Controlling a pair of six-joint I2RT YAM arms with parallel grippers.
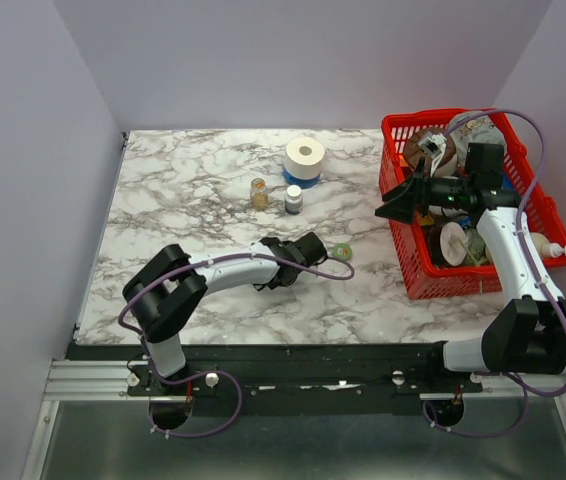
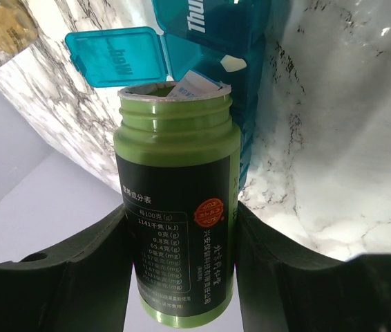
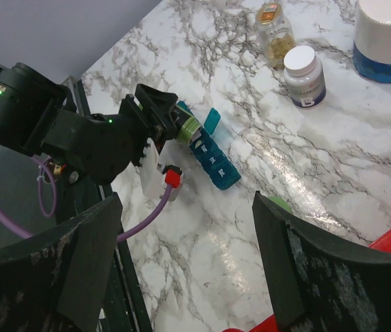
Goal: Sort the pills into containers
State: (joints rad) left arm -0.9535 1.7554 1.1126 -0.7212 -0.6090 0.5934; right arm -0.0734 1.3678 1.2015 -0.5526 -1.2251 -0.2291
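the left hand [image 2: 180, 235] is clamped on a green bottle [image 2: 175, 173], one finger on each side of its label. the bottle is uncapped and its open mouth points away from the hand. the teal pill organizer [image 2: 209, 28] lies on the marble table [image 1: 183, 190] just ahead of that mouth, with one lid [image 2: 116, 55] flipped up to the left of the bottle neck. something white and blue sits in the mouth, possibly a packet, though the view is too close to say.

the right hand [image 3: 185, 207] hangs with its fingers wide apart and holds nothing, over the left edge of the red basket [image 1: 418, 285]. well beyond its fingertips stand a white bottle [image 3: 304, 75] and an amber bottle [image 3: 275, 31].
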